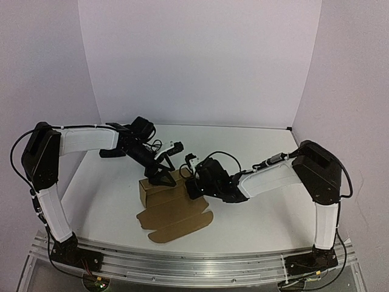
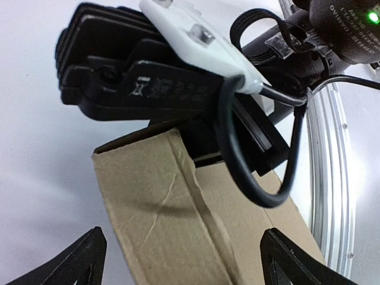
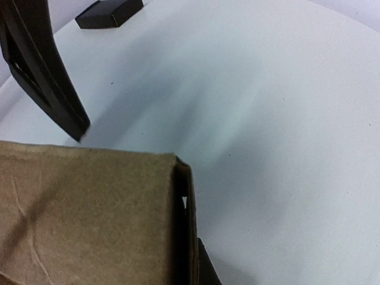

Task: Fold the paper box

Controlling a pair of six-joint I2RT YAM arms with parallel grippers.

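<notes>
Top external: paper box (image 1: 173, 216) near front edge, wide white table (image 1: 243, 146) beyond.

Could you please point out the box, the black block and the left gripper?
box (image 1: 159, 194): top view, front wall.
black block (image 3: 110, 13): right wrist view, top face.
left gripper (image 2: 183, 243): left wrist view, midway between fingertips.

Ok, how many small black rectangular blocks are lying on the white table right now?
1. The small black rectangular block lies on the white table, beyond and left of the brown cardboard box, beside the left arm. Others could be hidden behind the arms.
</notes>
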